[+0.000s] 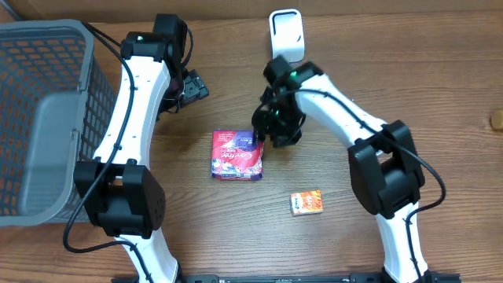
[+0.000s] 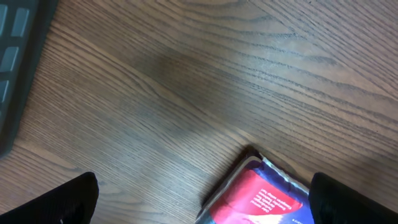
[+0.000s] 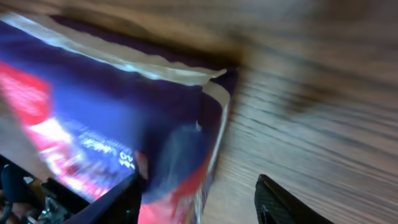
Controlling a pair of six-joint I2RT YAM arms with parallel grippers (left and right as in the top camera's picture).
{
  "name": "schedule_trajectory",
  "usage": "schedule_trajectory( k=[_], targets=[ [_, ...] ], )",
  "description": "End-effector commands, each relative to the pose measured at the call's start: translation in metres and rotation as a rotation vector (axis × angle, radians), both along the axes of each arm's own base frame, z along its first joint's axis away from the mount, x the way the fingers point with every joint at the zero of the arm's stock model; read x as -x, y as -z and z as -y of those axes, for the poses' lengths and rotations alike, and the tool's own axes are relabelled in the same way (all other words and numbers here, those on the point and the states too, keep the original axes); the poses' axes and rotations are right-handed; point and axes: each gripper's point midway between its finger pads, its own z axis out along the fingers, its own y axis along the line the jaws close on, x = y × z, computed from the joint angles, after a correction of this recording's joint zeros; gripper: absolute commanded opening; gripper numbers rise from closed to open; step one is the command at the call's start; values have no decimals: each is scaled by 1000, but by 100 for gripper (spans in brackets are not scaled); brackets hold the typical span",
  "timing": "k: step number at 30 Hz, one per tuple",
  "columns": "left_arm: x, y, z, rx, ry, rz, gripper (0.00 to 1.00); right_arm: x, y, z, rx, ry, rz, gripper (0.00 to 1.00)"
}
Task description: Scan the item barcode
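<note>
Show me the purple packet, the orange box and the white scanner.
purple packet [image 1: 236, 155], overhead view, middle of its face.
orange box [image 1: 306, 203], overhead view, its top face.
white scanner [image 1: 286, 35], overhead view, its white body.

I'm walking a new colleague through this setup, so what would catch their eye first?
Probably the purple and red packet lying flat mid-table, with the right tool poised at its far right corner. Next come the big grey mesh basket at the table's left edge and the white scanner standing at the far edge.
</note>
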Motion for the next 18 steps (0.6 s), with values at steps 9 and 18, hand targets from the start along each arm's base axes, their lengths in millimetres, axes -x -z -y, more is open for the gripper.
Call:
schedule_trajectory(
  k=[9, 18],
  targets=[
    [-1, -2, -4, -18, -23, 13, 100, 19, 13, -26, -58, 0, -37, 49],
    [1, -2, -4, -19, -23, 6, 100, -23, -11, 27, 9, 71, 26, 49]
  ],
)
